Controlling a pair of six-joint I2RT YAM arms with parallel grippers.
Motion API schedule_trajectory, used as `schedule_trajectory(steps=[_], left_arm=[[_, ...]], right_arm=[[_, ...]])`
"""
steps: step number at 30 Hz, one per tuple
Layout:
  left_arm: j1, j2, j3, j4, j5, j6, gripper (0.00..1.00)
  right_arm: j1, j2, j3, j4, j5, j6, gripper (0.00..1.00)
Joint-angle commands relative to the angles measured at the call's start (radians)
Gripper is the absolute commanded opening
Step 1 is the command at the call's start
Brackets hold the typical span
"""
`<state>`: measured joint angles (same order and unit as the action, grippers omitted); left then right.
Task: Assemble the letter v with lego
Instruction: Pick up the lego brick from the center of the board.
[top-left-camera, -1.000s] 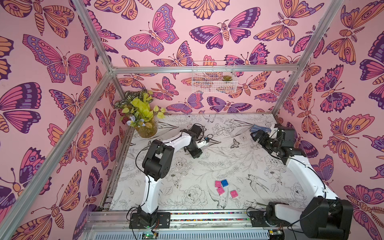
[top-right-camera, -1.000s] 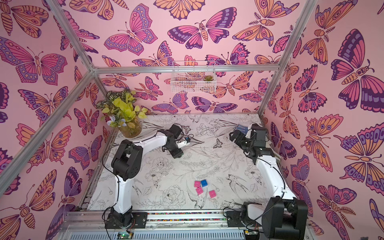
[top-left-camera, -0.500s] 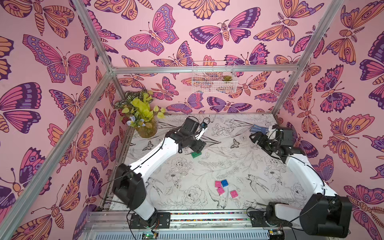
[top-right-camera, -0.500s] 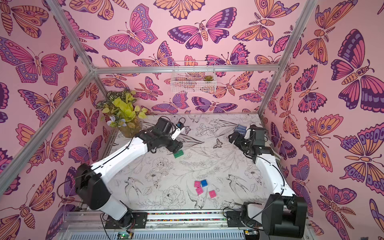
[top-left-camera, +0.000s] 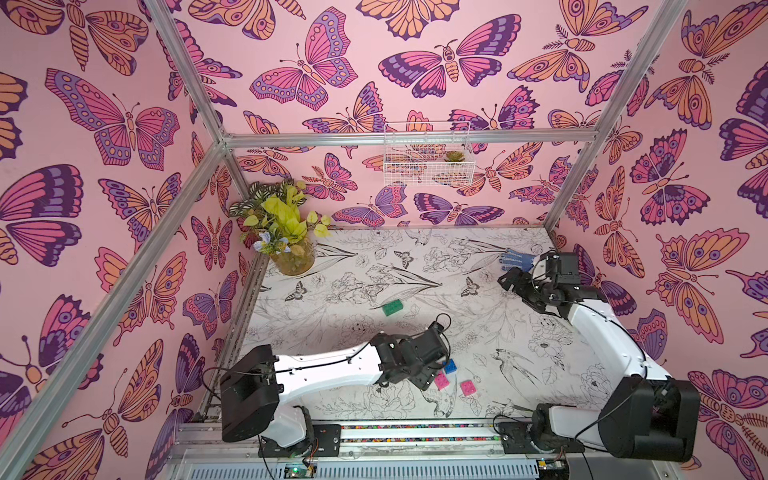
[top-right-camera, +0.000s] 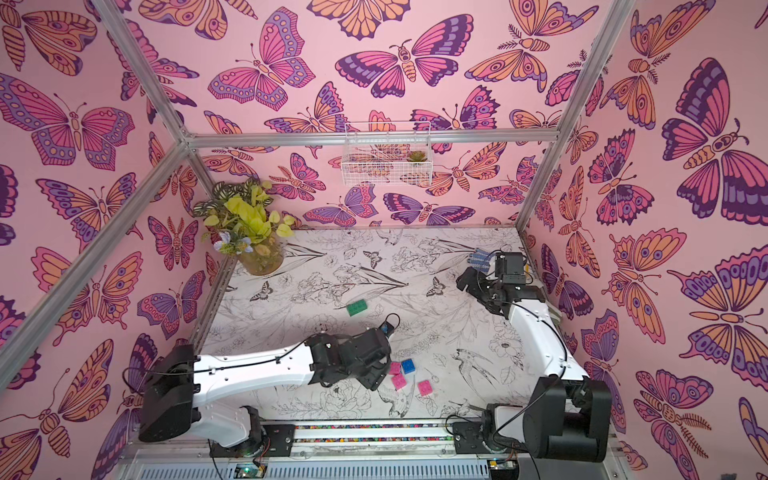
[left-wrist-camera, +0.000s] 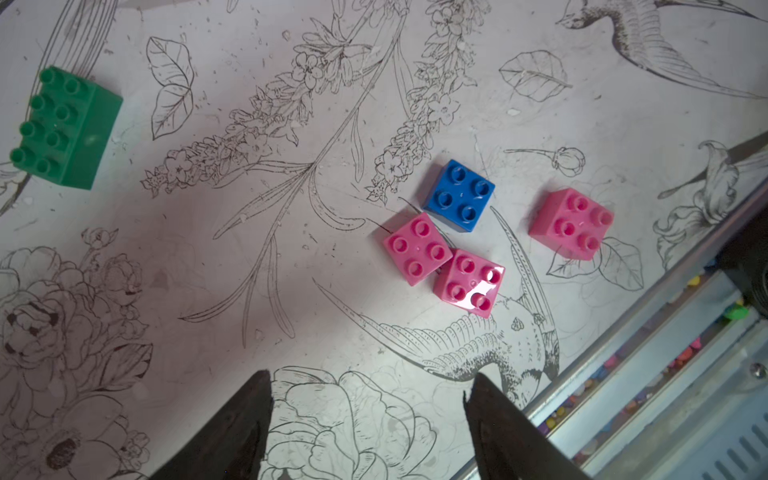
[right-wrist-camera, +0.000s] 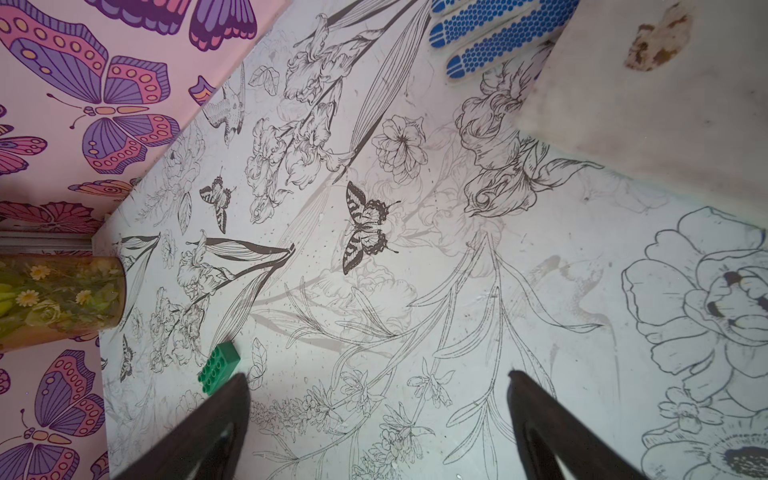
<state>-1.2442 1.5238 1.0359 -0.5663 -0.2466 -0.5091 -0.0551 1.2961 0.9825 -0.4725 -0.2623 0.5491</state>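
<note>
Both jaws wide, empty; left arm (top-left-camera: 328, 368) now by pink bricks (left-wrist-camera: 417, 248), green brick (top-left-camera: 392, 308) seemingly free mid-table.

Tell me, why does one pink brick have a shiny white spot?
In the left wrist view, light bounces off the glossy pink brick, leaving a white glare patch; in the right wrist view, the green brick looks sharp, but the right pincer, close to the camera, looks dark and fuzzy.
</note>
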Motion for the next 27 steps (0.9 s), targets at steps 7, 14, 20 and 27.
schedule_trajectory(steps=[7,14,20,27], left_arm=[[-0.153,0.271,0.169,0.015,-0.198,-0.242,0.77],[-0.136,0.270,0.154,0.032,-0.171,-0.176,0.77],[-0.117,0.262,0.114,0.086,-0.051,-0.095,0.76],[-0.114,0.272,0.096,0.107,0.062,-0.010,0.75]], right_arm=[[0.005,-0.002,0.021,-0.035,0.022,-0.012,0.97],[0.006,-0.006,0.015,-0.025,0.005,-0.011,0.97],[0.005,-0.013,0.010,-0.020,0.006,-0.005,0.97],[0.006,-0.019,0.009,-0.025,0.014,-0.006,0.98]])
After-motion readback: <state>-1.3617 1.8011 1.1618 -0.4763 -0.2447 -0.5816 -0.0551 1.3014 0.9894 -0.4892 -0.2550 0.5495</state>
